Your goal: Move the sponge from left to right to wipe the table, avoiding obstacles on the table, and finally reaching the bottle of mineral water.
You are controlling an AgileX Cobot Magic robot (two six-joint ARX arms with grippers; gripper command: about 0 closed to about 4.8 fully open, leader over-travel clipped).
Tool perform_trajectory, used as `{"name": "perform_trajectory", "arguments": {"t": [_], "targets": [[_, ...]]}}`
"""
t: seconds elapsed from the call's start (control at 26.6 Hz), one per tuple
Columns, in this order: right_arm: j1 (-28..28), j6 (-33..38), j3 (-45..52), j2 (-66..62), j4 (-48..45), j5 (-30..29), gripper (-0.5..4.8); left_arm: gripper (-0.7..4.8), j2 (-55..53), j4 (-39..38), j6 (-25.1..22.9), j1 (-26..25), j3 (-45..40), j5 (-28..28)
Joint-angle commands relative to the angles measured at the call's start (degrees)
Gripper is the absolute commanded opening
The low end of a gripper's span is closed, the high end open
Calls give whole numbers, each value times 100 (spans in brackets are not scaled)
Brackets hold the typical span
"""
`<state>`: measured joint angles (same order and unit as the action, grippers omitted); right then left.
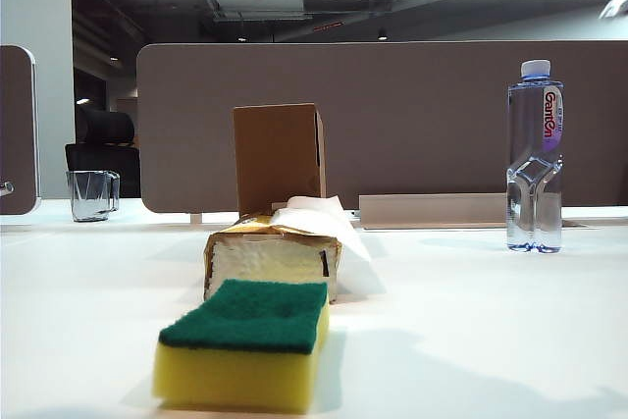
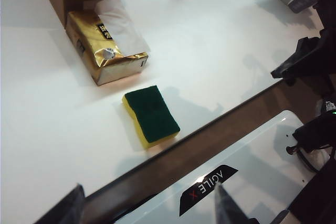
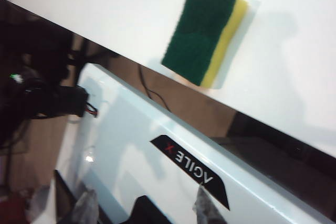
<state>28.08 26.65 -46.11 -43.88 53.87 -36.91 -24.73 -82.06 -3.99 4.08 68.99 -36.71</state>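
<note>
The sponge (image 1: 245,340), yellow foam with a dark green top, lies flat near the front edge of the white table (image 1: 491,321). Right behind it is the gold tissue pack (image 1: 270,257), and behind that the brown cardboard box (image 1: 278,156). At the far right stands the bottle of mineral water (image 1: 535,159). Neither gripper shows in the exterior view. My left gripper (image 2: 149,205) hangs open and empty over the robot's white cover, short of the sponge (image 2: 151,115) and off the table. My right gripper (image 3: 146,208) is also open and empty, apart from the sponge (image 3: 207,35).
A clear glass cup (image 1: 93,193) stands at the far left by a brown partition (image 1: 412,115). The table's dark front edge (image 2: 210,129) runs between the sponge and the white AGILE X cover (image 2: 207,188). Black arm parts (image 2: 310,56) show beside the table.
</note>
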Motion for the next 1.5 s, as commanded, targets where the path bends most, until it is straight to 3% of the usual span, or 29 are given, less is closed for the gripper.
{"name": "perform_trajectory", "arguments": {"t": [0.04, 0.26, 0.56, 0.68, 1.05, 1.5], "targets": [[323, 83, -15, -262, -240, 258, 244, 318, 76, -20, 22, 7, -74, -63], [758, 175, 7, -949, -791, 599, 275, 318, 195, -20, 37, 7, -103, -61], [868, 190, 28, -1919, -1543, 636, 280, 318, 304, -22, 39, 7, -114, -66], [973, 245, 42, -2149, -1759, 660, 315, 318, 308, -22, 61, 7, -122, -83], [1707, 684, 46, -3250, -2935, 1003, 316, 318, 334, -22, 63, 7, -131, -85], [1705, 940, 44, -4452, -3919, 1058, 316, 318, 400, -20, 103, 22, -129, -105]]}}
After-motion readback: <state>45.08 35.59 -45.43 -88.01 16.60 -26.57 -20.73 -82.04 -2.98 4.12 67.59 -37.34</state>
